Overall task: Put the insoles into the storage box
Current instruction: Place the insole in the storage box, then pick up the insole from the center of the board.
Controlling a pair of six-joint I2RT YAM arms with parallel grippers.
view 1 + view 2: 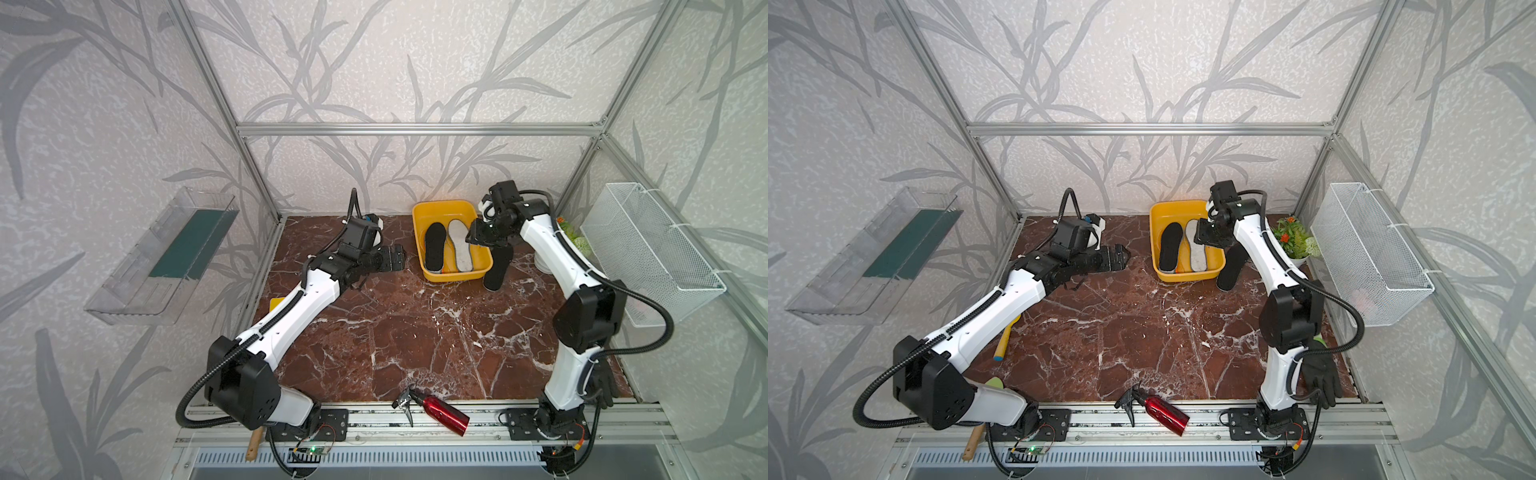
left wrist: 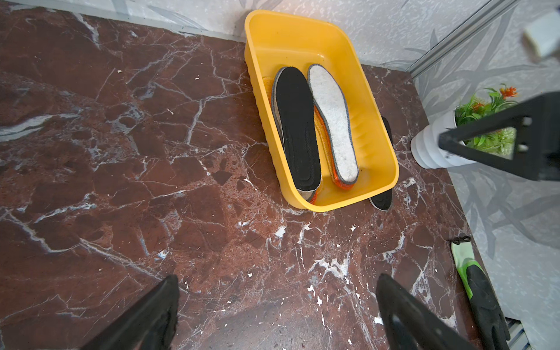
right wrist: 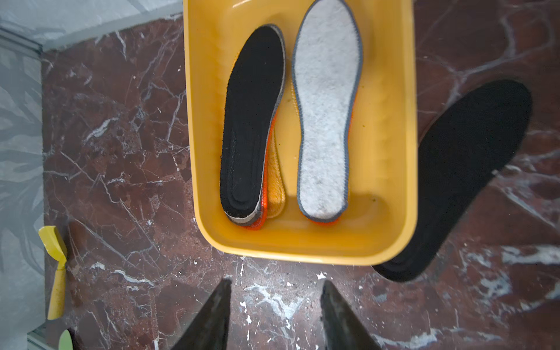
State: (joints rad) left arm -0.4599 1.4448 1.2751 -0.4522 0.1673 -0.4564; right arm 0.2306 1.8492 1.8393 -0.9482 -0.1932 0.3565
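Past the red spray bottle (image 1: 442,411), left gripper (image 2: 277,277) and right gripper (image 3: 276,283) hang jaws apart, empty, the right by the storage box (image 3: 303,254) of stacked insoles (image 3: 327,121), presumably after the black insole (image 3: 466,169) just beside it.

Both top views look down from high above the front edge of the table (image 1: 415,332), far enough back to take in all of it. The left wrist camera sees the box (image 2: 303,39) from well off, at a slant. The right wrist camera sits close above it, facing down. All four views share the box.
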